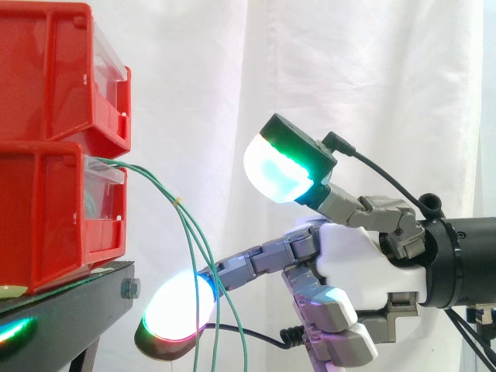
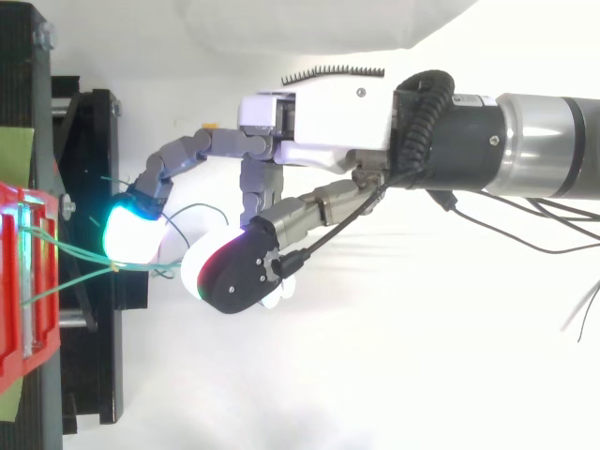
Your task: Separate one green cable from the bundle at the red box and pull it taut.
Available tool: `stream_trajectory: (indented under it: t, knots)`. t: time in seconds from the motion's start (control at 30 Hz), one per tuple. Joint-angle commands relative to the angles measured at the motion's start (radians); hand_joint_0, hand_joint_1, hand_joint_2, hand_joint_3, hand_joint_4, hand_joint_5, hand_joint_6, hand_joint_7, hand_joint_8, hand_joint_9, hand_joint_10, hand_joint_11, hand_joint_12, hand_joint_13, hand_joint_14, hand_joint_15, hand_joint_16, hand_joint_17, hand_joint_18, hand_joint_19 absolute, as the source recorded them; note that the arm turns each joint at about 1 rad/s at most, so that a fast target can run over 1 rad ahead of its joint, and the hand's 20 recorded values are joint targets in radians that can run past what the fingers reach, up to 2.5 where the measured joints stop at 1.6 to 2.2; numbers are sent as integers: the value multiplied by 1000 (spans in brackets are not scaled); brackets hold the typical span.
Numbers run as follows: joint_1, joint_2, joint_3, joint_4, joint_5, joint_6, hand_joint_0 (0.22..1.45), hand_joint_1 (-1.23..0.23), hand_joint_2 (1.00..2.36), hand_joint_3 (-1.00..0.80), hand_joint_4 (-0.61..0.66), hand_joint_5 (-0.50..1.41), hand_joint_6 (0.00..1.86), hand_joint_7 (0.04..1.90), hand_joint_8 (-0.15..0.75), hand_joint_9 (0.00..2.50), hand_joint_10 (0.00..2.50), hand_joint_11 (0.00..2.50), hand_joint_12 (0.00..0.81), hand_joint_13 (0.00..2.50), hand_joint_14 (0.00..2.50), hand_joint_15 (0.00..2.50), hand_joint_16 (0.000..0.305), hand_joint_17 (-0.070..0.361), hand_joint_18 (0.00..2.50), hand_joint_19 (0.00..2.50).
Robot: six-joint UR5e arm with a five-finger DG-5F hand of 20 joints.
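A bundle of thin green cables point(image 1: 186, 225) comes out of the lower red box point(image 1: 46, 217) and hangs down past the stand's edge. From above, the cables point(image 2: 75, 253) fan out of the box front point(image 2: 19, 281). My hand point(image 1: 356, 263) reaches in from the right, open. One straight finger points down-left, and its glowing fingertip point(image 1: 178, 310) lies among the hanging strands, which cross that finger just behind the pad. The thumb pad point(image 1: 275, 170) is raised well above, apart from the cables. Nothing is pinched. The other fingers hang curled under the palm point(image 2: 319, 117).
A second red box point(image 1: 46, 70) is stacked on the lower one. Both stand on a black stand point(image 1: 77, 291) at the left. A white curtain hangs behind. One cable carries a small yellow mark point(image 1: 177, 201). Free room lies to the right of the stand.
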Motion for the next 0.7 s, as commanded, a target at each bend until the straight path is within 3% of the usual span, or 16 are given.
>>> stream_trajectory:
  t: [0.0,0.33,0.67]
  knots:
    - [2,1,9,-21,-2,2,356,-546,1000,-500,257,-201,501,664,421,1615,14,396,586,1625,16,558,78,176,2217,5]
    - [2,1,58,-87,-7,4,361,-558,1000,-500,253,-199,502,666,421,1618,12,394,580,1625,16,565,78,175,2207,24]
    - [2,9,63,-102,-7,5,367,-567,1000,-500,251,-197,501,671,415,1627,13,431,577,1625,16,559,77,173,2196,27]
